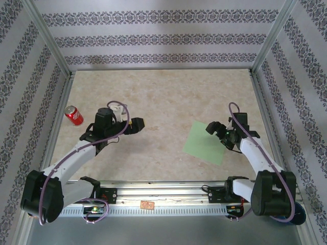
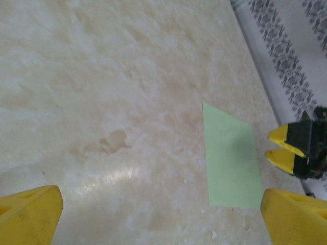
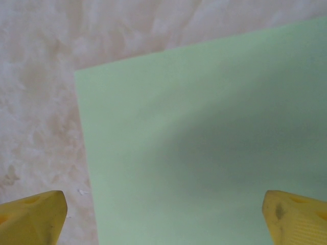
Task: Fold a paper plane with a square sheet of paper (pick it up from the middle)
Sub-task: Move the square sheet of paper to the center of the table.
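The square sheet of paper [image 1: 204, 143] is light green and lies flat on the table, right of centre. My right gripper [image 1: 212, 127] hangs open over the sheet's far right corner, apart from it. In the right wrist view the paper [image 3: 204, 153] spreads below my right gripper [image 3: 163, 219], whose yellow fingertips [image 3: 33, 217] stand wide. My left gripper [image 1: 138, 124] is open over bare table, well left of the sheet. In the left wrist view the paper [image 2: 230, 158] lies ahead to the right of my left gripper [image 2: 163, 217], with the right gripper [image 2: 286, 148] beyond it. The paper plane is out of view.
A red soda can [image 1: 74, 116] stands upright at the table's left edge, behind the left arm. Patterned walls with metal posts [image 1: 48, 38] close in the tan marbled table [image 1: 168, 92] on three sides. A rail [image 1: 168, 196] runs along the near edge.
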